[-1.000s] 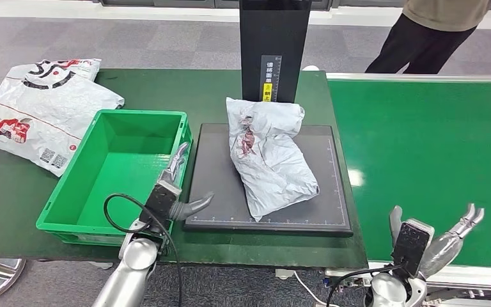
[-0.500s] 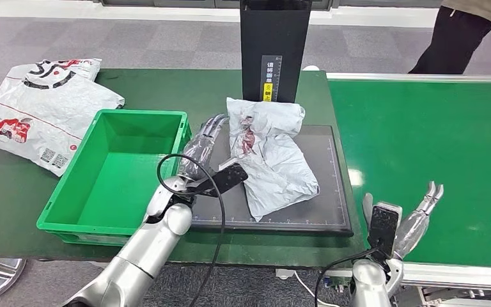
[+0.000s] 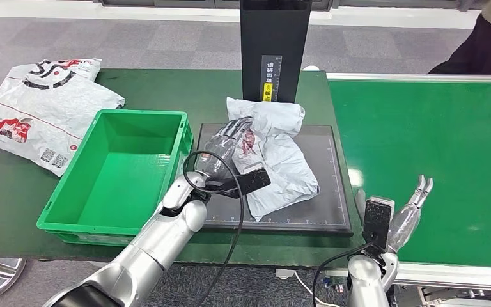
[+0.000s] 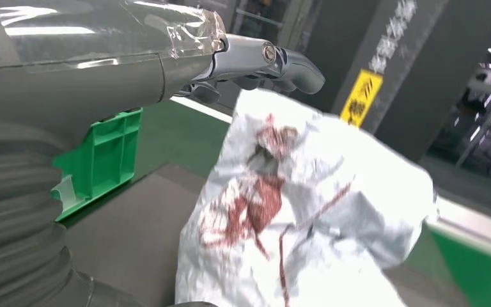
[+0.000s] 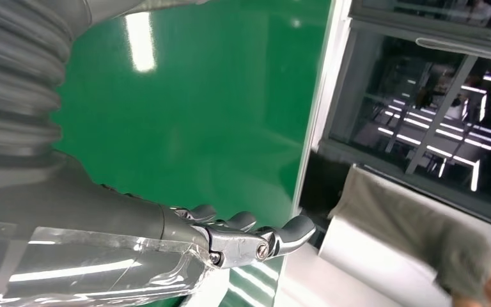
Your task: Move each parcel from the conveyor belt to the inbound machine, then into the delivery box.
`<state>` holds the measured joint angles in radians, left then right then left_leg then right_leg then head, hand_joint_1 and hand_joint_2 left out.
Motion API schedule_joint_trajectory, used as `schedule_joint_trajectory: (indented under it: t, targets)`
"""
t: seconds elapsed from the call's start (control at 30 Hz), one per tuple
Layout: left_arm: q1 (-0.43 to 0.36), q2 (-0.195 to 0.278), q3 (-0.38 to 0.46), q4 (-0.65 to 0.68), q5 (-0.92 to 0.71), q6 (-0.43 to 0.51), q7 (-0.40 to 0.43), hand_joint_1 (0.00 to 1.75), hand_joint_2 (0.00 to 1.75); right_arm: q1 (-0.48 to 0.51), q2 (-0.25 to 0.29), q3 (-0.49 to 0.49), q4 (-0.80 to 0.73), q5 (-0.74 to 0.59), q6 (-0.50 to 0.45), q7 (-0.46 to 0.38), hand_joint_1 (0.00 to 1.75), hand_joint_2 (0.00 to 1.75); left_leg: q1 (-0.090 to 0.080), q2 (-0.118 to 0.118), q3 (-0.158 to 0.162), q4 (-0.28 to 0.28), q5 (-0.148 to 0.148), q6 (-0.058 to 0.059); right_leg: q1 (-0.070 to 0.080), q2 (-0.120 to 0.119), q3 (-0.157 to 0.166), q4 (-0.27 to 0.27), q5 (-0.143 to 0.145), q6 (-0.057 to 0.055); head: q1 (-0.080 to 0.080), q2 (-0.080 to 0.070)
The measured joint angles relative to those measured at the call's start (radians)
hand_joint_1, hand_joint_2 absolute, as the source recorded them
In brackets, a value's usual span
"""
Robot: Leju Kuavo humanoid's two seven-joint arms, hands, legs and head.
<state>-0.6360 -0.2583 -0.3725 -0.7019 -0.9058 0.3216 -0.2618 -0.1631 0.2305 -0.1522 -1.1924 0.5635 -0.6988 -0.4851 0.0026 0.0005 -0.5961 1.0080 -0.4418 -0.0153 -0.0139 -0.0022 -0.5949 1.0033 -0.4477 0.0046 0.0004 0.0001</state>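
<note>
Parcel (image 3: 270,157) just beyond fingers (image 3: 233,131) (outstretched)

White-grey parcel (image 3: 273,157) with seemingly dark-red print, green bin (image 3: 118,171), green belt (image 3: 435,160).

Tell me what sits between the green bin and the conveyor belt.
The black scale platform, with the grey parcel on it and the left robot hand reaching onto it, in the head view.

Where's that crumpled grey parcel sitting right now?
In the head view the grey parcel lies on the dark scanner plate, in front of the black tower, just right of the green box, with the left hand at its edge.
</note>
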Motion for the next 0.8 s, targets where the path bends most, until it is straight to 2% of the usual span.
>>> schedule_joint_trajectory:
  t: [0.37,0.8]
  targets:
    - [-0.031,-0.005,-0.023,0.135,-0.042,0.002,0.022,0.00,1.75,-0.004,-0.012,0.043,0.009,-0.006,0.000,0.013,0.00,1.75,0.000,0.000,0.000,0.000,0.000,0.000,0.000,0.000,0.000,0.000,0.000,0.000,0.000,0.000]
    - [-0.051,-0.009,-0.037,0.199,-0.059,-0.012,0.021,0.00,1.75,-0.004,-0.021,0.072,0.019,-0.015,0.000,0.013,0.00,1.75,0.000,0.000,0.000,0.000,0.000,0.000,0.000,0.000,0.000,0.000,0.000,0.000,0.000,0.000]
